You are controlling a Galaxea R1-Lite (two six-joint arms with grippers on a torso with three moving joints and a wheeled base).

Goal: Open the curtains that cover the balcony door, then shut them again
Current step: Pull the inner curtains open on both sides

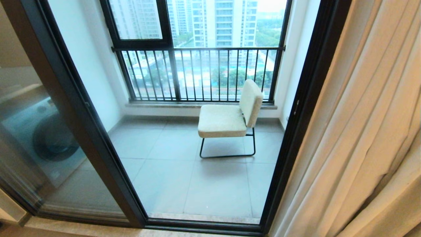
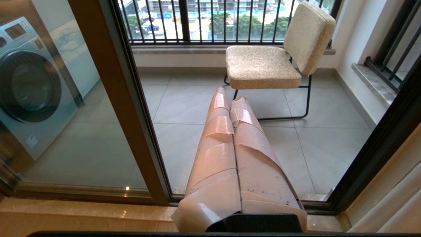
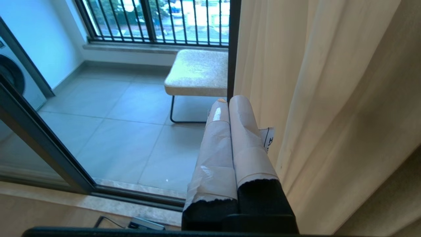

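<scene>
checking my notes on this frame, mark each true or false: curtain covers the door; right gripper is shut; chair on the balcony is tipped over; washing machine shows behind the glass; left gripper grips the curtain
1. The curtain covers the door. False: it is bunched at the right, the glass uncovered.
2. The right gripper is shut. True; it holds nothing, beside the curtain.
3. The chair is tipped over. False: it stands upright.
4. A washing machine shows behind the glass. True.
5. The left gripper grips the curtain. False: shut on nothing, away from it.
</scene>
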